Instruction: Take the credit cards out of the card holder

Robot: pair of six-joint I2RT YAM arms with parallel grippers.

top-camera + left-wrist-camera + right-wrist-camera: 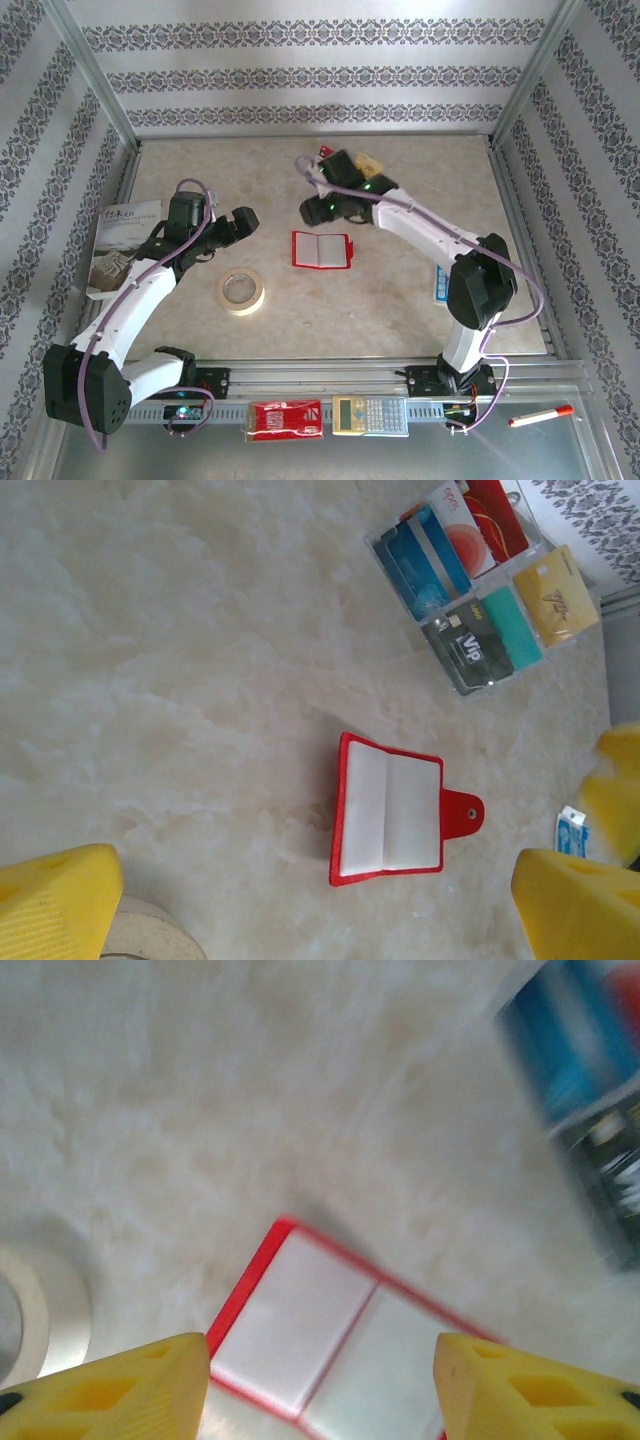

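Plainly, our left end effector (243, 222) hangs spread wide and empty at the left, on the far side of the tape roll (242, 291). The card holder (322, 250) lies open and flat mid-surface (250, 170), its pockets looking empty. High above the table, beyond its far edge, our right end effector (315, 210) moves fast with fingers apart, gripping nothing. The credit cards (480, 575) rest far and right of the holder, apart from it, in what seems a clear sleeve. We judge the removal nearly done. We should stay clear without dragging holder or sleeve, then check each pocket.
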